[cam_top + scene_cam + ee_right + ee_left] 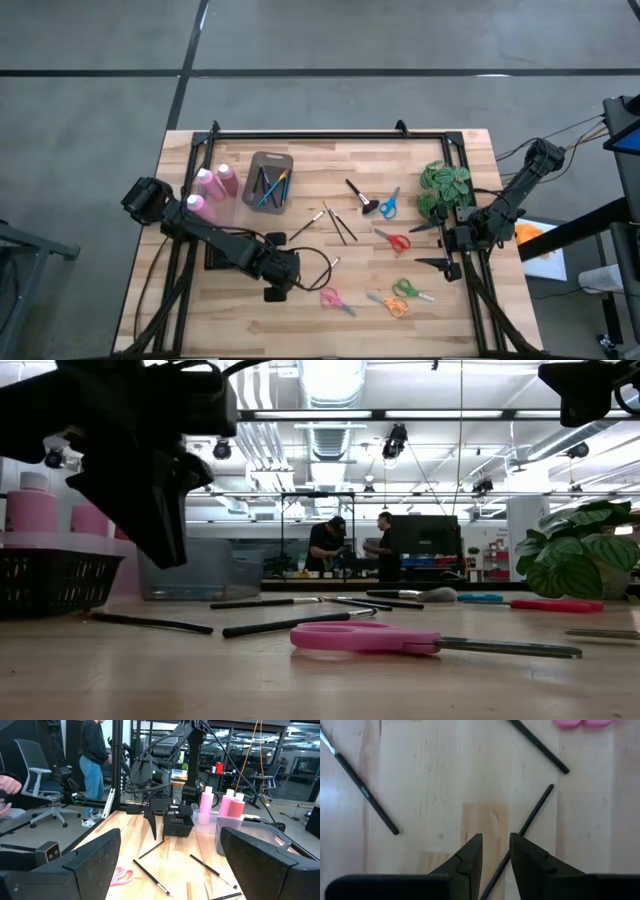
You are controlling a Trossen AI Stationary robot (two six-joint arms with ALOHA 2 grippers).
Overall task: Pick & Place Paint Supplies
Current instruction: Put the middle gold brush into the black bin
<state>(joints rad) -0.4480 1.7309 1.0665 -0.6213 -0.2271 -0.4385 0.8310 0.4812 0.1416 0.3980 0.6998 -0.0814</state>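
Left gripper [496, 851], fingers narrowly apart and empty above black paintbrush [525, 826]: approach step; next, descend and pinch.

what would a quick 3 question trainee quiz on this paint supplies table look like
1. True or false: the left gripper holds a black paintbrush.
2. How many pink bottles stand by the grey bin?
3. The right gripper is: A open above the table's right side, B shut on scissors, C inside the bin.

Key
1. False: its fingers are slightly apart above the brush, not gripping it.
2. Three.
3. A.
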